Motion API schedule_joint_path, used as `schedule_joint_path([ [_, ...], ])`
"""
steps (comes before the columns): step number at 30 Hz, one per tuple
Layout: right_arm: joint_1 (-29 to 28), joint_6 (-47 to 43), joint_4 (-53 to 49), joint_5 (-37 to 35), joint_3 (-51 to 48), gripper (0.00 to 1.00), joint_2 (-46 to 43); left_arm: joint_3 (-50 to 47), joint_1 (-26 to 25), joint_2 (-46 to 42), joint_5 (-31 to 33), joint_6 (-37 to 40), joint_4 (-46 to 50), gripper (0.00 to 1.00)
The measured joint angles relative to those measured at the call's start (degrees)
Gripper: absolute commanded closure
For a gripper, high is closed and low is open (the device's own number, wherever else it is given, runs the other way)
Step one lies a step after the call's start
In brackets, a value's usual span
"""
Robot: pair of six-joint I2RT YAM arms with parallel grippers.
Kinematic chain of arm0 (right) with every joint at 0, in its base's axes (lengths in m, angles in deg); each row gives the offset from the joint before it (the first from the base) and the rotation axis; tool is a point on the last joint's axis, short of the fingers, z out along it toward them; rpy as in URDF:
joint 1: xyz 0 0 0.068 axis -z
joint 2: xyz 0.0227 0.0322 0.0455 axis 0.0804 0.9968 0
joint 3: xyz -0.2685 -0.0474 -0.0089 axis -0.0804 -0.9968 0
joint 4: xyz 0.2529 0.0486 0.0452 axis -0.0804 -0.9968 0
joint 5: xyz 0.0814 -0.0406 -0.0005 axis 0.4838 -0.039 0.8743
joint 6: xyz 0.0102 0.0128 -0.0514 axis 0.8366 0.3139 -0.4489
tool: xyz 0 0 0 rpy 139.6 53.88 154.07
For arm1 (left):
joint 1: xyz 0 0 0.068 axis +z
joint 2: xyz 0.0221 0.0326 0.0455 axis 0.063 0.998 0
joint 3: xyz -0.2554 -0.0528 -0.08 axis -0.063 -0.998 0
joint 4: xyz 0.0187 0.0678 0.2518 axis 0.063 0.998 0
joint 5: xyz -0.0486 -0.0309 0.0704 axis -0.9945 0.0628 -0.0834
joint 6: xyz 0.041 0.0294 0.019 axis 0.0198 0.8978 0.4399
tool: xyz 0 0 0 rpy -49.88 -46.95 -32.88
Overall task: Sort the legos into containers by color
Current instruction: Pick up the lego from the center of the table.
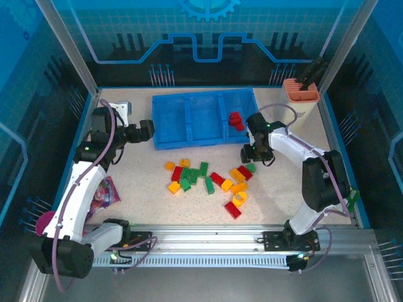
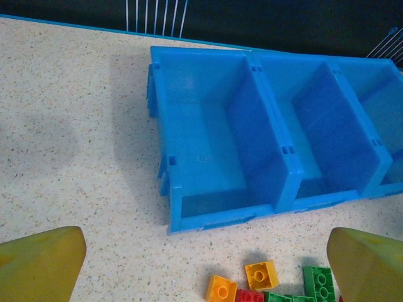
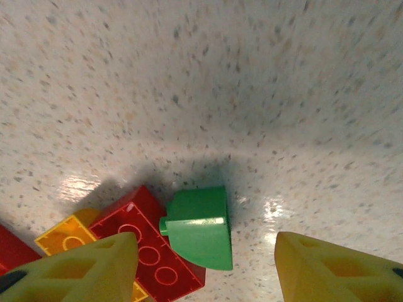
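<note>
The blue tray [image 1: 189, 135] lies at the back centre with three compartments; two red legos [image 1: 236, 121] sit in its right one. In the left wrist view the left compartment [image 2: 208, 151] and the middle compartment [image 2: 315, 138] hold nothing. Loose red, green and orange legos [image 1: 208, 179] are scattered in front of the tray. My left gripper [image 1: 146, 130] hovers open beside the tray's left end; an orange lego [image 2: 261, 274] lies well below its fingers [image 2: 44, 264]. My right gripper [image 3: 206, 255] is open low over a green curved lego [image 3: 200, 228], which leans on a red brick [image 3: 148, 251].
A cream holder with an orange top [image 1: 301, 91] stands at the back right corner. A snack packet [image 1: 104, 192] and a pink cup [image 1: 44, 223] lie at the left edge under the left arm. Bare tabletop [image 1: 296, 145] spreads left of the tray.
</note>
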Motion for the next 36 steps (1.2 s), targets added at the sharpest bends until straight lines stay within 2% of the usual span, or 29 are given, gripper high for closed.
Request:
schedule_joint_path([
  [5, -0.04, 1.62, 3.30, 1.38, -2.32, 0.40, 0.13, 0.00, 0.00, 0.00, -0.42, -0.04, -0.33, 0.01],
  [17, 0.11, 2.45, 8.87, 2.25, -5.01, 0.58, 2.89, 0.00, 0.00, -0.37, -0.42, -0.04, -0.44, 0.01],
  [22, 0.68, 2.25, 8.96, 2.23, -5.68, 0.61, 3.06, 0.00, -0.04, -0.39, -0.42, -0.04, -0.44, 0.01],
  [29, 1.18, 1.84, 8.98, 2.49, -5.75, 0.71, 2.99, 0.00, -0.04, -0.55, -0.42, -0.04, -0.44, 0.01],
  [36, 1.18, 0.24, 4.48, 1.60, -1.97, 0.73, 1.90, 0.00, -0.04, -0.85, -0.42, -0.04, -0.44, 0.01],
])
